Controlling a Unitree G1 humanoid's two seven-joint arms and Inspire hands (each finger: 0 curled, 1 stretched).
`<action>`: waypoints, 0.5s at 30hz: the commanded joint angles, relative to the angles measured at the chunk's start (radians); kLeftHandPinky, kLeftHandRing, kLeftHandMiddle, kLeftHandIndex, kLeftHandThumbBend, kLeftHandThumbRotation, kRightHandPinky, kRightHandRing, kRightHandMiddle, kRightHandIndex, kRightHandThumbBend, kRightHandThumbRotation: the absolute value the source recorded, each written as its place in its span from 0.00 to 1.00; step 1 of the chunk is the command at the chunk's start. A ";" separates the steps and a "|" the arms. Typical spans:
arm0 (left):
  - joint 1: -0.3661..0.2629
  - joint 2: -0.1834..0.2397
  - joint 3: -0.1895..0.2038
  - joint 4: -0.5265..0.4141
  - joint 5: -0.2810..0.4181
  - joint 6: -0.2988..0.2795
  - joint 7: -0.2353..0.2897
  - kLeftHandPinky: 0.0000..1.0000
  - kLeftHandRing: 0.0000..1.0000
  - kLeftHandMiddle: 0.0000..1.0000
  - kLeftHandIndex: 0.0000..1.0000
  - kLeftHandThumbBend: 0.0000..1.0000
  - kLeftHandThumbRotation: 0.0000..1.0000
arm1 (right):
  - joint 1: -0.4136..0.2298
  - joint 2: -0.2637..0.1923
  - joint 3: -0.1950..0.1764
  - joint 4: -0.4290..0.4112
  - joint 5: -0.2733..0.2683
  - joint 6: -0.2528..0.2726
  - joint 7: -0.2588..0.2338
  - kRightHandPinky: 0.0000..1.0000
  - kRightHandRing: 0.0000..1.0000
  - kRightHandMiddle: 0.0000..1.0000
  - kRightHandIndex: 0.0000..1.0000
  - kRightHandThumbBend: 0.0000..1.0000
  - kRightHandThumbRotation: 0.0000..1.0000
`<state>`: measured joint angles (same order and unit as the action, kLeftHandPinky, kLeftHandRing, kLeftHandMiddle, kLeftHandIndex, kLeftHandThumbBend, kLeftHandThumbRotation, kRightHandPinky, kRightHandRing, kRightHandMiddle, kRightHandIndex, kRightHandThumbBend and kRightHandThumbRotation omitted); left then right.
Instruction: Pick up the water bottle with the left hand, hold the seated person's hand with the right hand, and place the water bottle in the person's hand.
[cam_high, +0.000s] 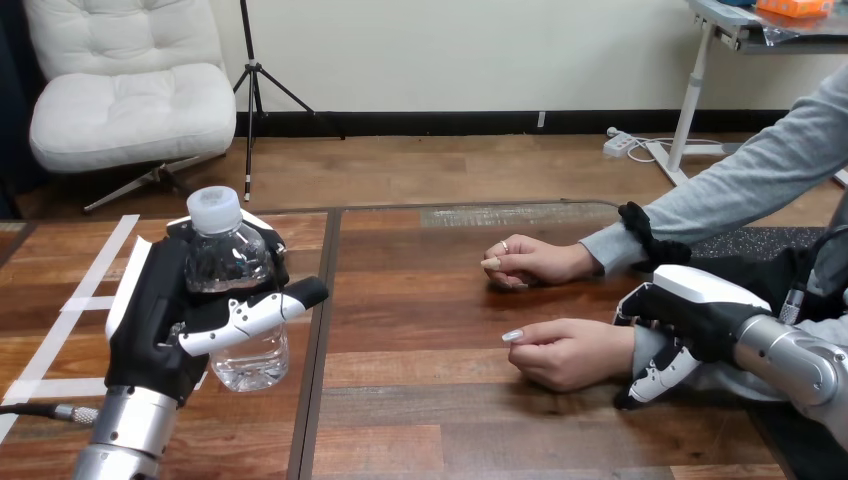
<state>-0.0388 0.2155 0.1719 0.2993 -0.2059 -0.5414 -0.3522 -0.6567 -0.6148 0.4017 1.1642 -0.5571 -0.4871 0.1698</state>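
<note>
Fingers (250, 315) of my left hand (150, 320) clamp the water bottle (225, 262). Grip of my right hand (690, 315): I cannot tell. Risk: the person's nearer hand (570, 350) is fisted; a released bottle falls.

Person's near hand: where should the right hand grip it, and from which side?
Likely the wrist, from above at the view's right. The near hand lies curled on the table, pointing left, so its wrist end faces the right hand beside it.

place: robot lab (most likely) | cues: wooden table (450, 330) marked with white tape strips (88, 302)
</note>
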 joint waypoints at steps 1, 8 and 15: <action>-0.039 -0.006 0.002 -0.076 -0.017 -0.008 0.010 0.19 0.24 0.30 0.34 0.69 0.00 | -0.041 0.021 0.007 0.018 -0.008 0.007 0.006 0.40 0.43 0.49 0.51 0.83 0.00; -0.040 -0.005 0.002 -0.075 -0.014 -0.010 0.011 0.19 0.24 0.30 0.34 0.69 0.00 | -0.043 0.022 0.008 0.016 -0.009 0.012 0.011 0.38 0.41 0.47 0.49 0.83 0.00; -0.042 -0.005 0.002 -0.069 -0.015 -0.015 0.009 0.19 0.24 0.30 0.34 0.69 0.00 | -0.041 0.022 0.005 0.013 -0.005 0.004 0.009 0.36 0.40 0.46 0.47 0.82 0.00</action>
<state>-0.0388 0.2155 0.1718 0.2984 -0.2058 -0.5404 -0.3493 -0.6581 -0.6149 0.4017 1.1651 -0.5573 -0.4840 0.1725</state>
